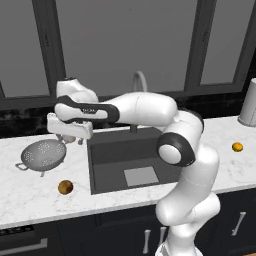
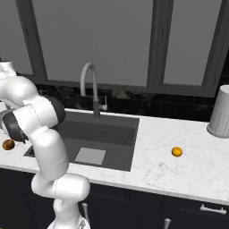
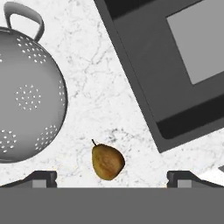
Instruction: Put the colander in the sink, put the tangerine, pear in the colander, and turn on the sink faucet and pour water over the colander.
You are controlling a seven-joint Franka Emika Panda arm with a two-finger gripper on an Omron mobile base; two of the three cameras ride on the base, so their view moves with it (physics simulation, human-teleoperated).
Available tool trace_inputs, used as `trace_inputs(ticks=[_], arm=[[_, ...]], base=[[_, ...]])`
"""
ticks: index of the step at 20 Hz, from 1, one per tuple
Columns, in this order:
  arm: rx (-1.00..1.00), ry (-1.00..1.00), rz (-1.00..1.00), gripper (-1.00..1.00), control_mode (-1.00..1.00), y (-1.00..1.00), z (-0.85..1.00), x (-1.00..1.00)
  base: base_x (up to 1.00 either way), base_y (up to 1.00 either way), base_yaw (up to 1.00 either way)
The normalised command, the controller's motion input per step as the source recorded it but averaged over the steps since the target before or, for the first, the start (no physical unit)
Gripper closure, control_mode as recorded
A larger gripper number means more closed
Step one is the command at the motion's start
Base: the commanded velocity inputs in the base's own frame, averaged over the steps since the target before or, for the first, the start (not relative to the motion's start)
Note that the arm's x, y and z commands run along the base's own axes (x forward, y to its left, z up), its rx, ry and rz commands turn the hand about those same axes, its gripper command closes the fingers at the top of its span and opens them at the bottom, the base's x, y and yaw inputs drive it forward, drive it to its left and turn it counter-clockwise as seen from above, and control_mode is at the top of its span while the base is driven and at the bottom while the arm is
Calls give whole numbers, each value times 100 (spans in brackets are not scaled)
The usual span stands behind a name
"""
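1. At the far left we find the colander [image 1: 42,155] standing upright on the marble counter [image 1: 30,195], left of the sink [image 1: 107,155] and not yet in it. It sits on its small foot with its loop handles out to the sides, which gives us a rim or a handle to take.
2. Just in front of it lies the pear [image 1: 65,187] (the duller, brownish fruit), on its side on the counter between the colander and the sink's front corner, touching neither.
3. Above the colander's right rim we hold our gripper [image 1: 73,140], jaws spread wide and nothing between them. In the hand view our two fingertips [image 3: 43,178] stand far apart at the bottom, with the pear between them and the colander off to the left, so we judge ourselves lined up over this patch of counter rather than on the bowl itself.
4. The sink is bare, its pale square plate showing, and it is ready to receive the colander.
5. Behind it rises the sink faucet [image 2: 89,85], its spout arched over the basin; we see no stream of water.
6. Far to the right the tangerine [image 2: 177,152] rests alone on the counter, well apart from everything else, near a pale perforated canister [image 2: 220,118] at the edge.
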Motion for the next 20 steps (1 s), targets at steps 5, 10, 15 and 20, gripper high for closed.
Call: trace_inputs(ticks=[5,10,15,20], arm=[[35,0,6,-100,-100,1,-16,11],[14,7,11,-100,-100,3,-17,20],[-1,20,6,-100,-100,17,-18,38],[-3,15,4,-100,-100,23,-14,45]], base=[[0,0,0],[0,0,0],[0,0,0],[0,0,0]])
